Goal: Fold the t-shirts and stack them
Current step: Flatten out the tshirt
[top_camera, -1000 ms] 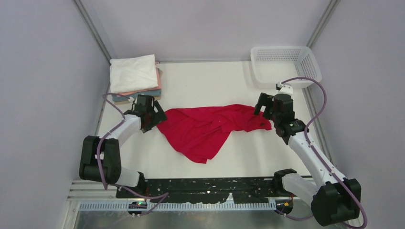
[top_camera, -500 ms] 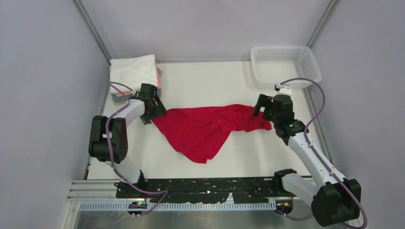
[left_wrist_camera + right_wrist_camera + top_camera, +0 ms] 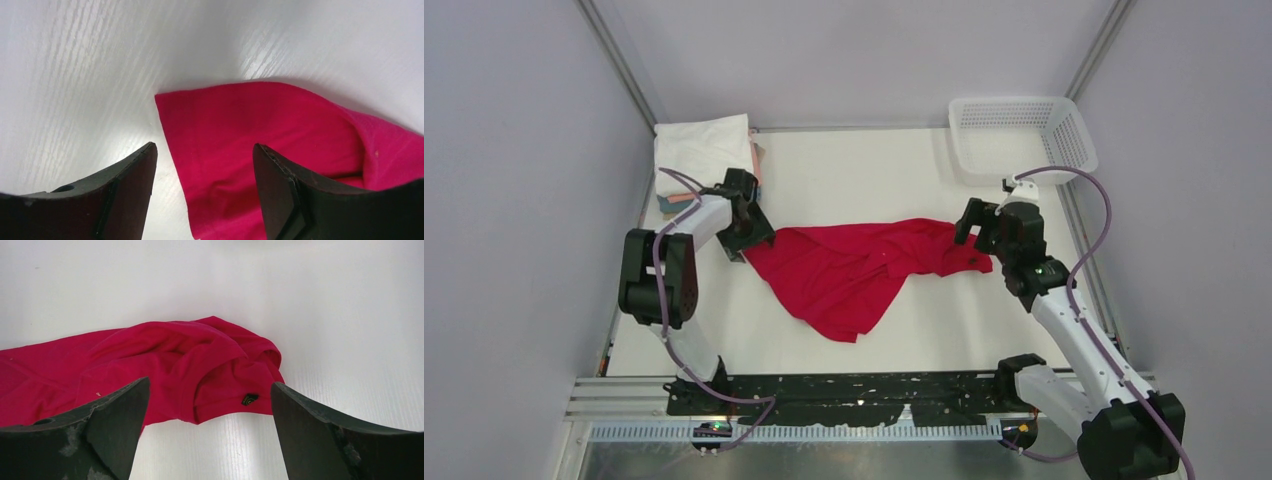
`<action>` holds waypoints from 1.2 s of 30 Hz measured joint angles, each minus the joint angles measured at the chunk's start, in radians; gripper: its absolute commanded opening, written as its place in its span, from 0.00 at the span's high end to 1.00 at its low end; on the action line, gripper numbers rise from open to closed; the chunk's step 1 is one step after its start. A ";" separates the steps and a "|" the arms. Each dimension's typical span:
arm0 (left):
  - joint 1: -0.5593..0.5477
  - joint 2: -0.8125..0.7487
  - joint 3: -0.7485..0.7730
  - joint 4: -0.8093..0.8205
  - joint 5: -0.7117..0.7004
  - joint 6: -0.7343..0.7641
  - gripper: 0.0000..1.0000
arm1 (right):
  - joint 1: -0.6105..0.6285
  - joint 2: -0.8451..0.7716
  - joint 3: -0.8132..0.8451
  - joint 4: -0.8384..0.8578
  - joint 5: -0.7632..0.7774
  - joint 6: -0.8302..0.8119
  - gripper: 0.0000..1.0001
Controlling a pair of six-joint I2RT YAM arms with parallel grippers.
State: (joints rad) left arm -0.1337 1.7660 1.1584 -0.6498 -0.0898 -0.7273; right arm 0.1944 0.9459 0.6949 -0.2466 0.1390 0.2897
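One table [image 3: 874, 165]: white top, and everything in play sits on it.
Red t-shirt [image 3: 849, 272]: sprawled unfolded mid-table, wide band running left to right, one flap hanging toward the near edge. Rumpled, nothing squared up.
Mesh basket [image 3: 1014, 102]: white plastic, parked at the far right corner, well apart from the red cloth.
Folded stack [image 3: 702, 150]: far left corner, white shirt on top, salmon pink and teal edges peeking out beneath.
Left gripper [image 3: 204, 150]: down at the shirt's left corner, jaws apart, the red corner lying right between the fingers. Nothing pinched. Whether the tips touch the cloth, can't tell.
Right gripper [image 3: 210, 386]: jaws spread wide over the bunched right end of the shirt, no grip on it.
Dark tag [image 3: 249, 400]: tiny label on that bunched end, sitting between the right fingers.
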 measured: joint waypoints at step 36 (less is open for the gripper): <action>-0.210 -0.184 -0.147 0.020 -0.080 -0.026 1.00 | 0.206 0.193 0.034 -0.016 -0.051 -0.098 0.04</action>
State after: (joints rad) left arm -0.3439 1.5818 1.0115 -0.6300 -0.1696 -0.7536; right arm 0.4000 1.1393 0.7288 -0.2630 0.0879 0.1921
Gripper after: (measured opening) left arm 0.012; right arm 0.954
